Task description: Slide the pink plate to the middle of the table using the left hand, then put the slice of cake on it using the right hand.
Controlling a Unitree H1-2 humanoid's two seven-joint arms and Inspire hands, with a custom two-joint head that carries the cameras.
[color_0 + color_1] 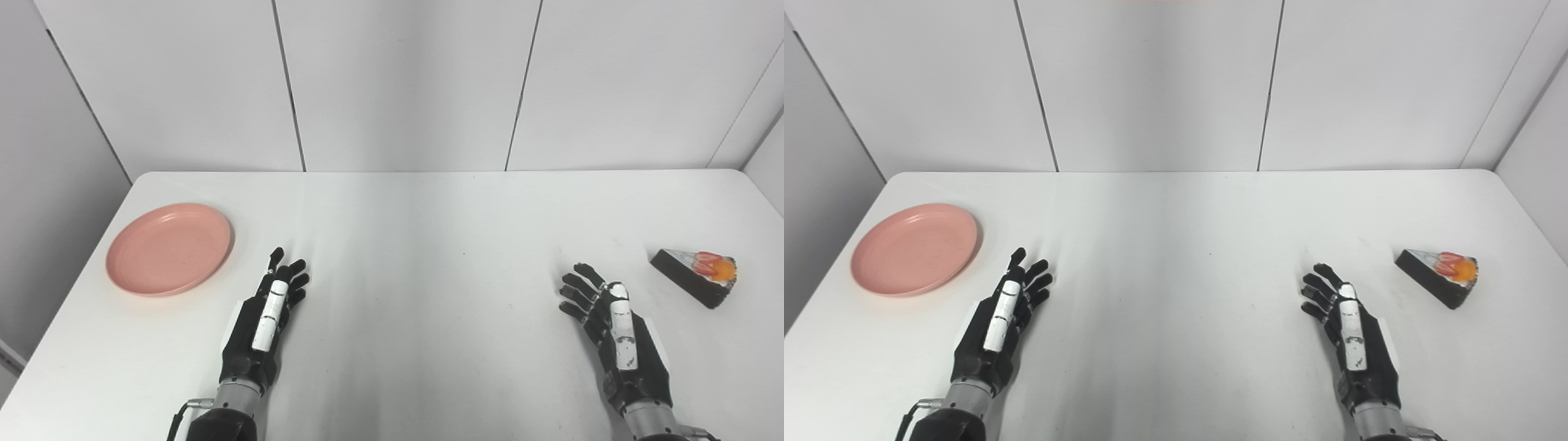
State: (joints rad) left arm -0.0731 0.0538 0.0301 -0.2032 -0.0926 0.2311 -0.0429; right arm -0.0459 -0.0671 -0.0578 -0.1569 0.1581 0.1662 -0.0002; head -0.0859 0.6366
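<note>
Left eye view: nearest, the left hand (263, 318) and right hand (618, 334) hover over the white table (416, 245), fingers spread, holding nothing. Farther left lies the plate (169, 248); far right, the cake (697, 274). No writing is legible.

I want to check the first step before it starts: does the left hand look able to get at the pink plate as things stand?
Probably yes. The left hand is open and holds nothing, the pink plate lies just off to its left, and only bare table separates them.
</note>
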